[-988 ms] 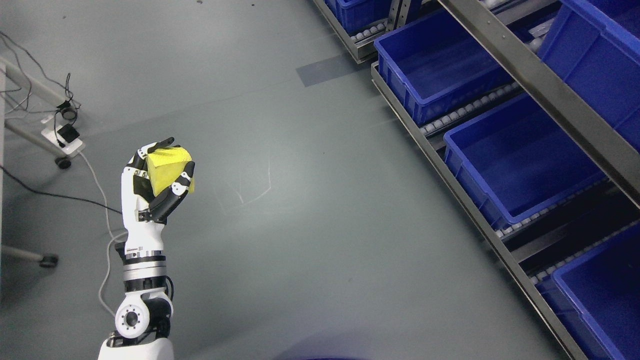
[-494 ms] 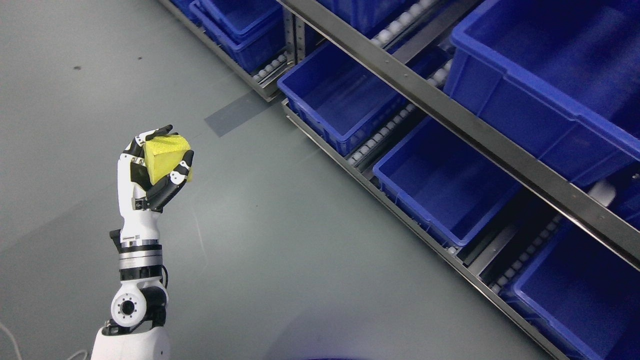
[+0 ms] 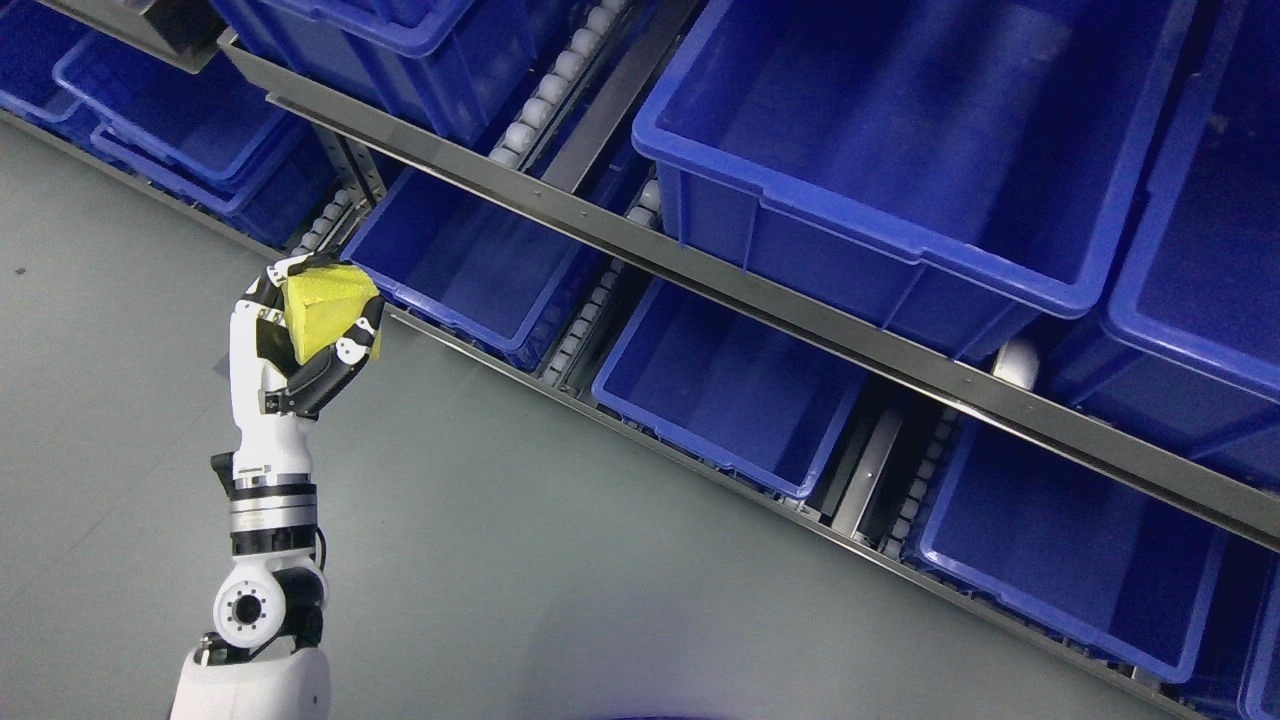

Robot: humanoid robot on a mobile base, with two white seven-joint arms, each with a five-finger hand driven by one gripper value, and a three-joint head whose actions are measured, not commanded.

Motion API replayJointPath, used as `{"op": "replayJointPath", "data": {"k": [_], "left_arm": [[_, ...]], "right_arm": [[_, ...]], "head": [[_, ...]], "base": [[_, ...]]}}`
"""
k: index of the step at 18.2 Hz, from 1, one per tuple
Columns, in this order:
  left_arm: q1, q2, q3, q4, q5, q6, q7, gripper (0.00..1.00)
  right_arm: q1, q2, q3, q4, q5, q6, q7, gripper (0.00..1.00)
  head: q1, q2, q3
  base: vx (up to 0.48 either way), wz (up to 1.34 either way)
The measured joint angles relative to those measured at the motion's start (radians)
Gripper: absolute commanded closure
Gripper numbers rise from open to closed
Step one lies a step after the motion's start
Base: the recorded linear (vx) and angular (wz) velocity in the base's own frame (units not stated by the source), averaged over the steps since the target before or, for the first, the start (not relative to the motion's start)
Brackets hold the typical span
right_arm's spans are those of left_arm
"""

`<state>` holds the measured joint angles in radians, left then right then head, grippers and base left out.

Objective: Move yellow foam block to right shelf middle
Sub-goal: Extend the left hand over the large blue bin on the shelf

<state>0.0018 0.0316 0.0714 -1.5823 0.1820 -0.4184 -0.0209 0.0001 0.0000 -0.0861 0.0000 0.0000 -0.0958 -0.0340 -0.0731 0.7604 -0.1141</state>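
The white-and-black jointed left hand [image 3: 300,340] wraps its fingers around a yellow foam block [image 3: 320,310], a chunky wedge-like piece with a matte, slightly porous surface, held upright above the smooth grey floor [image 3: 520,560]. The block sits just in front of the metal shelf rack [image 3: 760,300], whose steel rails run diagonally. Glossy blue plastic bins [image 3: 730,385], rectangular and open-topped, rest on white roller tracks [image 3: 575,335] on the tiers.

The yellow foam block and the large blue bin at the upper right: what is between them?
In the head view, between the yellow foam block, held in the left hand, and the large blue bin lie a lower blue bin and the slanted metal shelf rail.
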Motion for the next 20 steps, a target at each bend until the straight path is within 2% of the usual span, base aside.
{"op": "replayJointPath", "data": {"k": [9, 13, 17, 20], "left_arm": [[-0.037, 0.029, -0.001, 0.007, -0.019, -0.020, -0.039, 1.00], [-0.120, 0.074, -0.017, 0.009, -0.056, -0.067, -0.068, 1.00], [-0.238, 0.125, -0.064, 0.022, -0.124, -0.073, -0.163, 1.00], [-0.311, 0.142, -0.097, 0.038, -0.149, -0.076, -0.182, 1.00]], "right_arm": [[0.000, 0.000, 0.000, 0.000, 0.000, 0.000, 0.000, 0.00], [0.000, 0.000, 0.000, 0.000, 0.000, 0.000, 0.000, 0.00], [0.000, 0.000, 0.000, 0.000, 0.000, 0.000, 0.000, 0.00], [0.000, 0.000, 0.000, 0.000, 0.000, 0.000, 0.000, 0.00]], "head": [[0.0000, 0.000, 0.000], [0.0000, 0.000, 0.000], [0.0000, 0.000, 0.000], [0.0000, 0.000, 0.000]], "base": [[0.120, -0.28], [0.086, -0.08], [0.084, -0.06], [0.097, -0.03]]}}
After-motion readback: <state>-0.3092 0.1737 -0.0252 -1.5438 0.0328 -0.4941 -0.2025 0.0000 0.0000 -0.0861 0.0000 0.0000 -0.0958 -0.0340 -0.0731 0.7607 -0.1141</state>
